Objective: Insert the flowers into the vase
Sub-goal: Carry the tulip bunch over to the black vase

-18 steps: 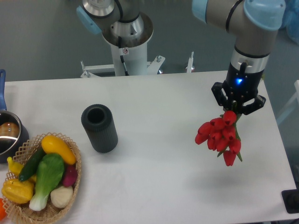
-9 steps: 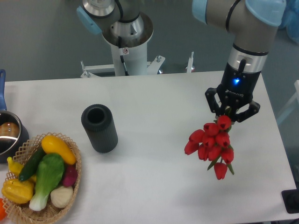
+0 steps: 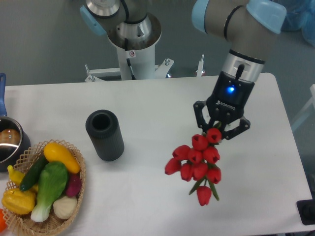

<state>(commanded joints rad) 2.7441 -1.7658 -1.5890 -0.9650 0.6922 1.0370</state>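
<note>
One hand [image 3: 221,129] on my single arm, clamped on the flowers [image 3: 197,164]; the fingers grip the bunch near its upper end, and the red buds and a few green stems hang below and slightly forward of the hand, clear of the worktop [image 3: 147,108].

Item: flowers. Held, airborne, well to the right of the vase [image 3: 104,134] and a little nearer the camera. Which way the stem ends point inside the grip I cannot tell; buds cover most of what shows.

Item: vase. Dark ribbed cylinder, upright on the worktop, round mouth open and unobstructed. Nothing touches it.

Item: basket [image 3: 74,196]. Wicker, filled with vegetables, just beside the vase on its front-left side, not touching as far as I can see.

Item: pot [image 3: 10,140]. Shiny metal, blue handle, left of the vase at the frame edge, apart from it.

Step in hand, by my reading: carriage of the bunch toward the vase; insertion not yet begun.

Next move, as I judge it: bring the hand across until the bunch hangs directly over the vase mouth, high enough that the lowest bud clears the rim, then lower straight down. The bunch looks wide against the mouth, so centring matters; an off-line descent could snag buds on the rim or tip the vase. Release only once the bunch sits inside.
</note>
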